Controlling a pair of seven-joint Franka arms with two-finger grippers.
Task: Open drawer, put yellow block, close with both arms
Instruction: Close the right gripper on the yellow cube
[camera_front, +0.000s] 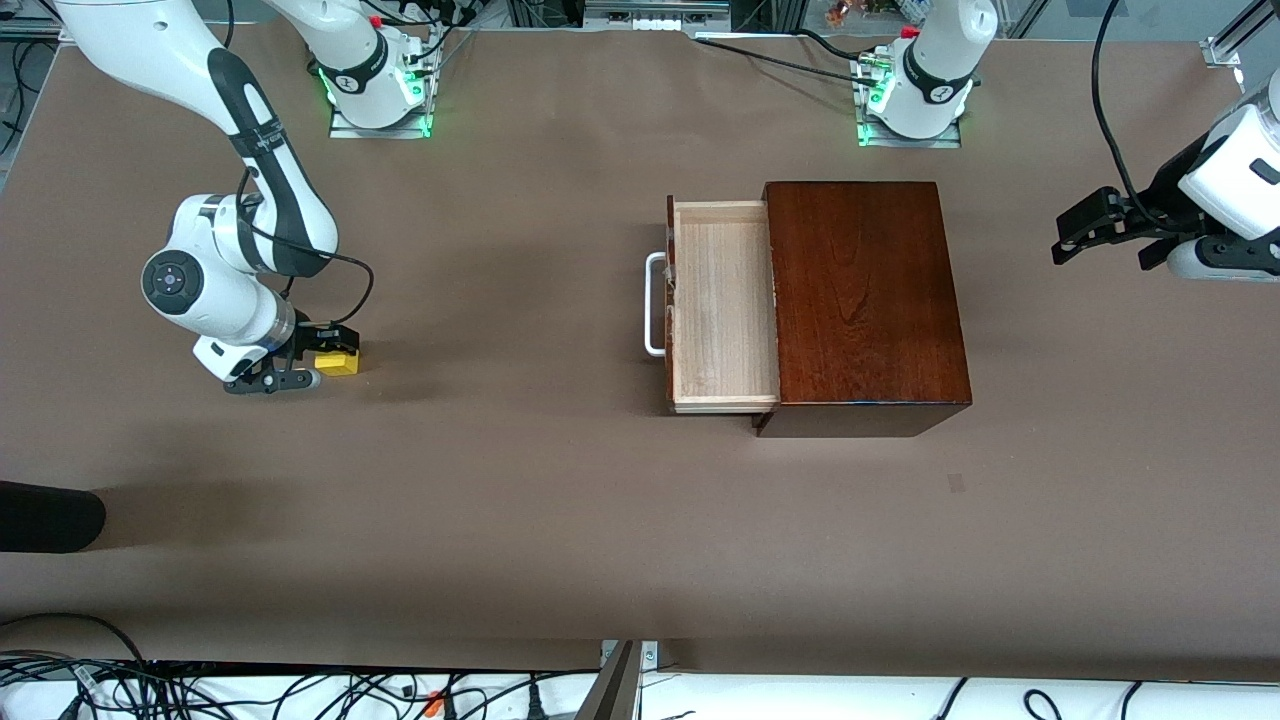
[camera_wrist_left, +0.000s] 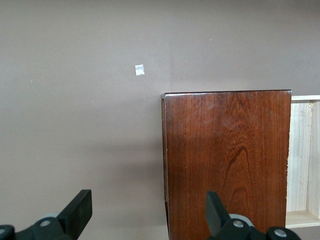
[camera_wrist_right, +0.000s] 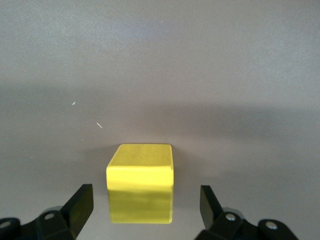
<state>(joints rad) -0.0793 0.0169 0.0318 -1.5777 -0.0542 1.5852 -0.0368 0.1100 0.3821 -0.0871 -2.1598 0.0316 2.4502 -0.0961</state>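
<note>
The yellow block (camera_wrist_right: 140, 186) sat on the table (camera_front: 520, 520) directly between the fingers (camera_wrist_right: 76, 207) of the right gripper (camera_front: 305, 362), which was down at table level at the right arm's end of the table. The fingers stood spread, one on each side of the cube with a clear gap showing on both sides, so nothing was pinched yet. In the right wrist view the block lay square to the gripper, its flat sides facing the finger pads; being a cube, it had no long axis to speak of. By my judgement the coming move needed only a straight closing of the fingers, with no turning of the wrist.

The drawer (camera_front: 722, 305) stood pulled out of the dark wooden box (camera_front: 865, 300) near the middle of the table, well apart from the block, its tray bare and its white handle (camera_front: 655, 305) pointing toward the right arm's end. Its travel ran along the table's length, so the block would have to be carried over the handle into the tray.

The left gripper (camera_front: 1085, 230) waited in the air at the left arm's end of the table, fingers spread and empty, the box in its wrist view. The right arm was plainly the nearer to the block.
</note>
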